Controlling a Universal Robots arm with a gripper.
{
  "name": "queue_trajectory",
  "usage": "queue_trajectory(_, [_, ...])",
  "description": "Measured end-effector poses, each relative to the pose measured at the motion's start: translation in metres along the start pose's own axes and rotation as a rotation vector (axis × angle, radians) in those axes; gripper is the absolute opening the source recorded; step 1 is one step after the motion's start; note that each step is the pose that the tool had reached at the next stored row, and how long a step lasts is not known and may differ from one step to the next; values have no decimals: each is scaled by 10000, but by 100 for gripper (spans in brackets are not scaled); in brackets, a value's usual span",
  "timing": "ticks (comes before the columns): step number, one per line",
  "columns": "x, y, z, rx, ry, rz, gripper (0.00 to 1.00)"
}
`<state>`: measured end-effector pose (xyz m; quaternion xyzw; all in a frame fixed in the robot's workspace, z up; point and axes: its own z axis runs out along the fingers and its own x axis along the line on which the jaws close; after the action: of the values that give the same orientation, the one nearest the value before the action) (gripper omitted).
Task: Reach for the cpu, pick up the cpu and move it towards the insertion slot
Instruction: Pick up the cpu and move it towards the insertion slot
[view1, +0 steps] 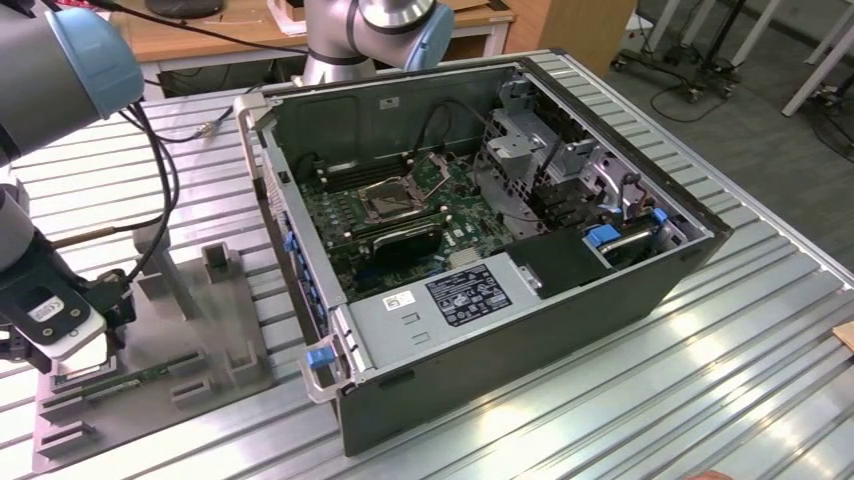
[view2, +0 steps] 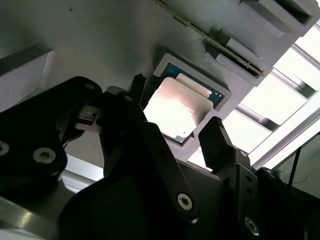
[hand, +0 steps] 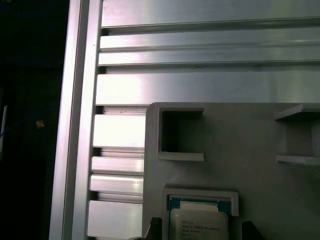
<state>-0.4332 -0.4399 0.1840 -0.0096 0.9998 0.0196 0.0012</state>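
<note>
one step nearly done: jaws spread astride cpu (view2: 175, 107) seated in grey holder (view2: 100, 45); lift and carry to insertion slot (view1: 391, 200) undone.

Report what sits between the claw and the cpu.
Nothing: in the second wrist view the open claw hangs over the cpu, which lies in the grey holder's recess, with no object between them.

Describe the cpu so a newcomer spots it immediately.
On the grey plastic holder, toward the exterior view's left from the computer case, look in the small square recess. The cpu is the flat silvery square there, unlike the long thin memory stick nearby.
</note>
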Motion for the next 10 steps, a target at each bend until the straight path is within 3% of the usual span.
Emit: queue_trajectory(10, [4, 0, -1, 0, 1, 0, 71])
